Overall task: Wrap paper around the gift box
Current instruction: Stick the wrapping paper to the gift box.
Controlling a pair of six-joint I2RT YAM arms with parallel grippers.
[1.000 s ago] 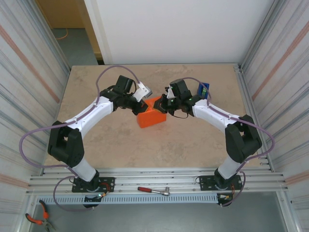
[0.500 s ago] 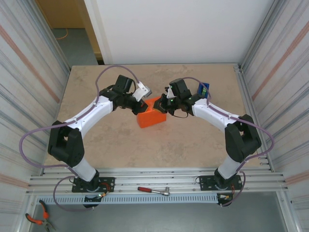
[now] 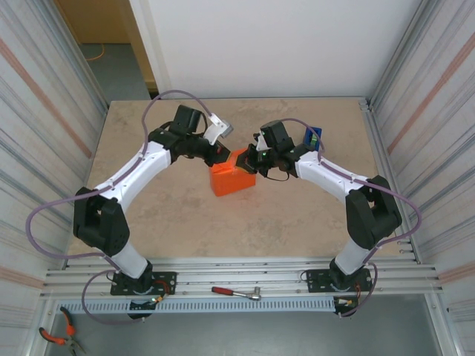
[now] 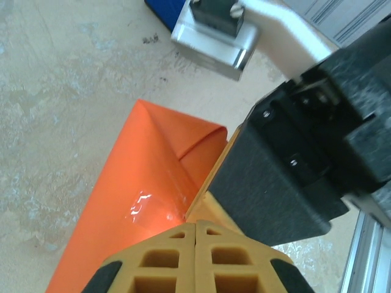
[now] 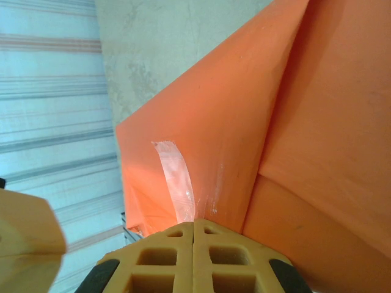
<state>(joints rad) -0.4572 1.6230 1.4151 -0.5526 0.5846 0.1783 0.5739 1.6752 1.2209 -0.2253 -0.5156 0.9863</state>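
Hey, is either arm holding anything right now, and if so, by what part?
Nothing is held. The left gripper and right gripper both have fingers shut together, tips at the folded orange paper.

The table (image 3: 185,215) is a beige slab with a mottled, stone-like finish, closed in by striped fabric curtains on the left and right and a white panel at the back. Near its middle lies a box-shaped parcel covered in orange paper (image 3: 232,178), flat on the surface, with one folded flap rising at its far end. A blue tape dispenser (image 3: 314,138) stands well to the right of it, toward the far right corner. Aluminium rails (image 3: 245,276) run along the near edge, and a red-handled ratchet tool (image 3: 236,292) lies across them. The left wrist view shows the same mottled surface (image 4: 61,122) beside the paper (image 4: 140,177).
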